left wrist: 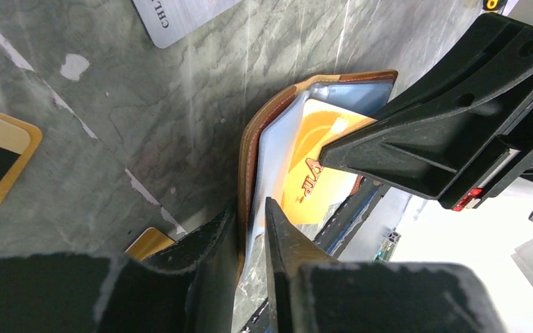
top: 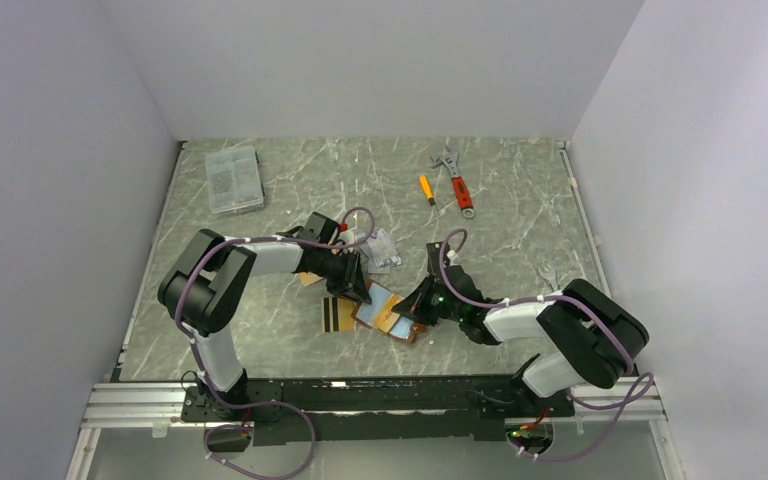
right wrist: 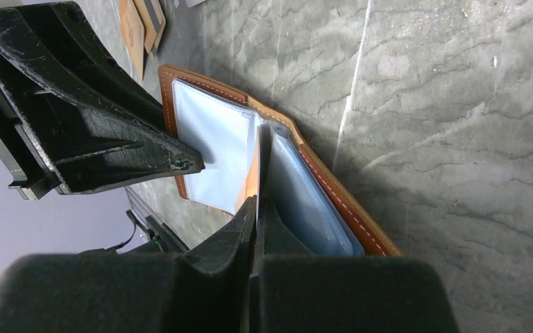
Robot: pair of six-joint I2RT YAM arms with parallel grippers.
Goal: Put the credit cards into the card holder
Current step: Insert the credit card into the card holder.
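Observation:
The tan leather card holder (top: 392,313) lies open near the table's front, between both grippers. An orange credit card (left wrist: 312,173) sits in its clear sleeves. My left gripper (left wrist: 251,206) straddles the holder's leather edge (left wrist: 260,125) and a sleeve, jaws slightly apart, a thin gap showing beside one finger. My right gripper (right wrist: 257,201) is shut on a clear sleeve of the card holder (right wrist: 336,191), pinching it upright. A gold card with black stripes (top: 338,313) lies just left of the holder. Silver-grey cards (top: 382,248) lie behind it, and an orange-gold card (top: 310,279) shows under the left arm.
A clear plastic box (top: 234,179) stands at the back left. An orange screwdriver (top: 426,188) and a red-handled wrench (top: 457,183) lie at the back centre. A small spanner (top: 548,275) rests near the right arm. White walls close in both sides.

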